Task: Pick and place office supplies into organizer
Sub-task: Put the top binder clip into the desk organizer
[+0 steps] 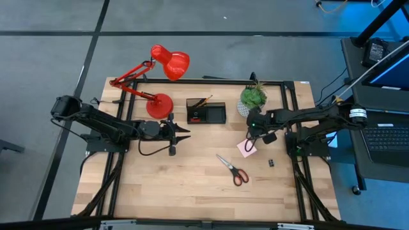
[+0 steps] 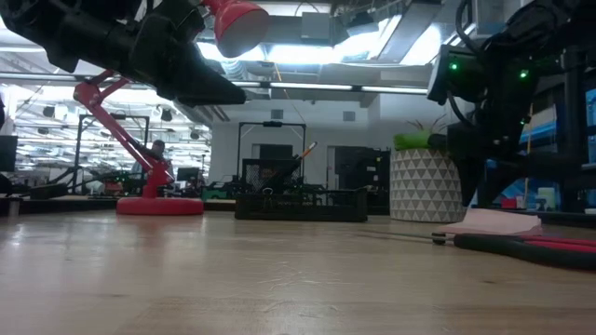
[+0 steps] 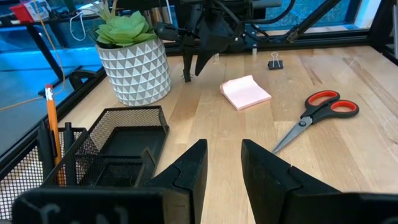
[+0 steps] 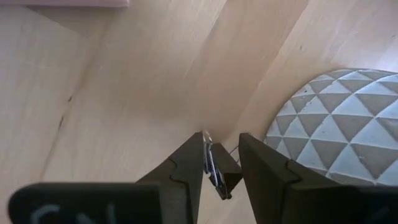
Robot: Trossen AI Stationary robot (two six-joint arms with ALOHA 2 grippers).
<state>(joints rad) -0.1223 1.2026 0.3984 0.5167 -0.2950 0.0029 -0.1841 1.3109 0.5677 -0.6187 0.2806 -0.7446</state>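
Organizer (image 1: 206,112): black mesh tray at the back of the table (image 1: 192,185), between the lamp (image 1: 156,83) base and the plant (image 1: 254,97). An orange pencil (image 3: 53,134) and dark pens stand in its taller section; something small and red lies in a low compartment.

Plant pot (image 3: 135,67): white, triangle-patterned, holding a green succulent.

Table: pale wood. Pink pad (image 1: 246,147), red-handled scissors (image 1: 233,170) and a black clip (image 1: 271,163) lie loose on the right half (all outside the organizer).

Right gripper (image 4: 221,163): just beside the pot, above the table, fingers narrowed on a small black clip with wire handles.

Left gripper (image 1: 181,134): raised in front of the lamp base, fingers slightly apart, holding nothing.

Room: ceiling lights and racks behind. No writing is legible.
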